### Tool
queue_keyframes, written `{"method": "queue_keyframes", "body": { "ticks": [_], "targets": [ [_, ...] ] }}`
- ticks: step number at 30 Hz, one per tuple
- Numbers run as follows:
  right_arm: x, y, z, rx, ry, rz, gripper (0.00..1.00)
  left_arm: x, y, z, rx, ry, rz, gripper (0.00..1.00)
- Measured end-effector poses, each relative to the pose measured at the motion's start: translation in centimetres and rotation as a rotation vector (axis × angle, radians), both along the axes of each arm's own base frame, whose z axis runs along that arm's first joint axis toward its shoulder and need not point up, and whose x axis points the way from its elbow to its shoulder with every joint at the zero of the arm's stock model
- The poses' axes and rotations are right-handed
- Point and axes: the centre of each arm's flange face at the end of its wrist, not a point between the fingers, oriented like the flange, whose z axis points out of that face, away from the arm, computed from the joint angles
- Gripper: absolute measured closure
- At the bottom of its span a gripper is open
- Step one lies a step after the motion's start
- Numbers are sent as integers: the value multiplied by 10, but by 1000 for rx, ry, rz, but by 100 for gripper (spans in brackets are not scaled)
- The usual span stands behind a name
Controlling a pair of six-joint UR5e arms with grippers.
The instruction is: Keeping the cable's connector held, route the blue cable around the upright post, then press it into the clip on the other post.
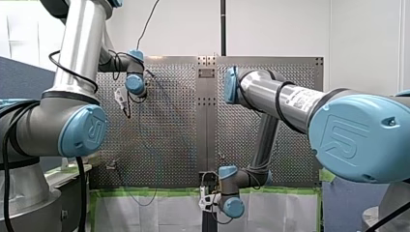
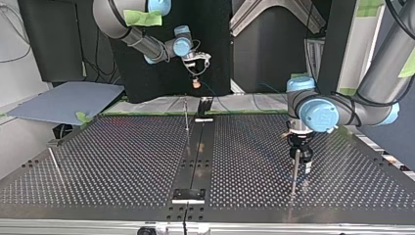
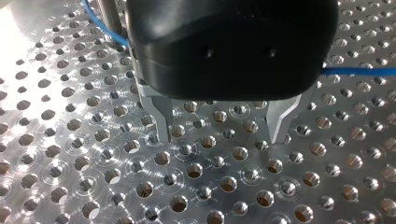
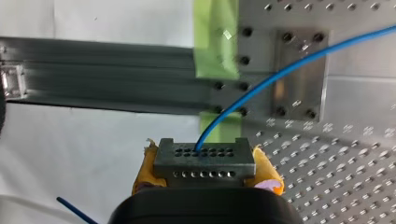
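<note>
**Light, limp cable: connector gripped, clip unseen**

Over the perforated table (image 2: 98, 161), my left gripper (image 3: 220, 137) hangs empty, its metal fingers spread wide. In the top view an upright post (image 2: 295, 169) stands at its six o'clock. The blue cable (image 4: 261, 88) looks thin, light and springy, so it is probably best taken on its free run beside that post. My right gripper (image 4: 205, 164) clamps the cable's grey connector (image 4: 204, 156) between yellow pads. I cannot make out the clip.

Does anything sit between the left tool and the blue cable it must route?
Nothing visible does. The left tool stands open over the perforated table; the blue cable runs just behind it, beside a post. The tool's own body hides the cable's middle stretch.
</note>
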Motion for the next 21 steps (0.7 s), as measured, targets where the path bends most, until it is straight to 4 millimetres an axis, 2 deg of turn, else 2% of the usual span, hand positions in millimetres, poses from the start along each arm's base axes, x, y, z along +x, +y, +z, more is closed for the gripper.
{"method": "queue_keyframes", "body": {
  "ticks": [5,8,21],
  "targets": [
    [-13,2,-26,-2,-3,-15,100,0,0,0,0,0,0,0],
    [-18,3,-33,-4,-4,-21,100,0,0,0,0,0,1,0],
    [-40,3,-41,-5,0,-52,100,0,1,0,-1,0,4,0]
  ]
}}
